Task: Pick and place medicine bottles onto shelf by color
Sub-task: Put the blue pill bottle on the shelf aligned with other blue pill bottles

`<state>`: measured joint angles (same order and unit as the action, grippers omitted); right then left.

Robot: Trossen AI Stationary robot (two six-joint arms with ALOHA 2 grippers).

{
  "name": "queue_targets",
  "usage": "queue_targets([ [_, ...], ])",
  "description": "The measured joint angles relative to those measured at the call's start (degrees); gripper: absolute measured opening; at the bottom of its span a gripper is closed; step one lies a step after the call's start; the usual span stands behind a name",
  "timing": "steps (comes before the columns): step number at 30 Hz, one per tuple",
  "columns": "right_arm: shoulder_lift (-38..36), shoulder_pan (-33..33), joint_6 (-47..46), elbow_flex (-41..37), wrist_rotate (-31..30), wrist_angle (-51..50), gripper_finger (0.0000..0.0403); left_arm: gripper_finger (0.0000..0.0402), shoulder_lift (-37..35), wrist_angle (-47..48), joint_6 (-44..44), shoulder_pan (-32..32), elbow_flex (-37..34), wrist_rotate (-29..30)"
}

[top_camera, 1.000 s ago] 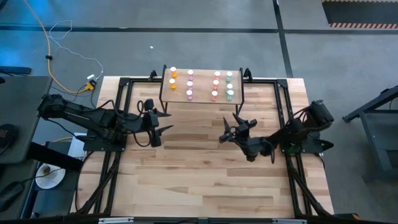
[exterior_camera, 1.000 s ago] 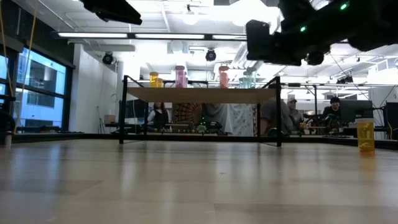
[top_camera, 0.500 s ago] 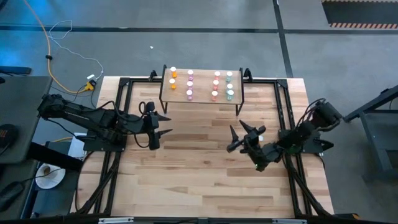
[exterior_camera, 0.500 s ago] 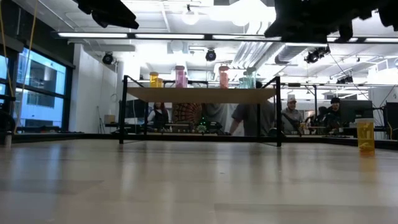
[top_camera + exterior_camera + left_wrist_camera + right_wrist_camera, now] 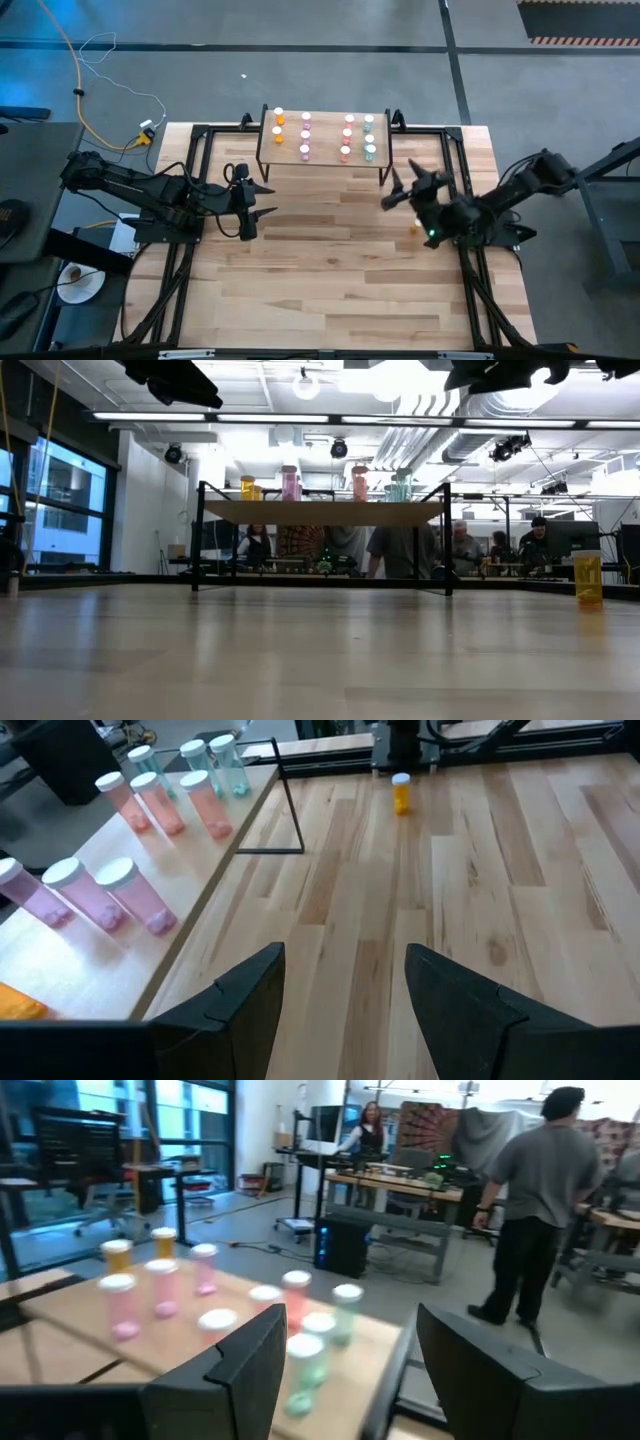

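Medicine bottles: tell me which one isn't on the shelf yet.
The lone orange bottle standing upright on the bare table, near the right gripper. All the other bottles stand in rows on the shelf.

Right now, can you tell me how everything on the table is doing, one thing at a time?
Left gripper: fingers open, holding nothing, near the shelf's left end.
Right gripper: fingers open, empty, near the shelf's right end.
Shelf: standing on the table, bottles on top.
Bottles on the shelf: upright, capped, grouped by color.
Orange bottle: upright on the table, alone, off the shelf.
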<state>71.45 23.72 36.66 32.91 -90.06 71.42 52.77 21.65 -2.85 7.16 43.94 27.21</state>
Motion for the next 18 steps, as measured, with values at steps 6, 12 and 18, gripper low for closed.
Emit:
queue_targets([
  [6, -5.9, -4.4, 7.6, 0.0, 0.0, 0.0, 0.0218, 0.0200, 0.0, 0.0, 0.0, 0.0, 0.0, 0.0],
  [12, -8.8, -8.1, 16.0, 2.9, 0.0, -0.1, 0.0218, 0.0200, 0.0, 0.0, 0.0, 0.0, 0.0, 0.0],
  [18, -8.5, -11.5, 17.0, 10.9, 1.9, -15.3, 0.0218, 0.0200, 0.0, 0.0, -0.2, 0.0, 0.0, -0.1],
])
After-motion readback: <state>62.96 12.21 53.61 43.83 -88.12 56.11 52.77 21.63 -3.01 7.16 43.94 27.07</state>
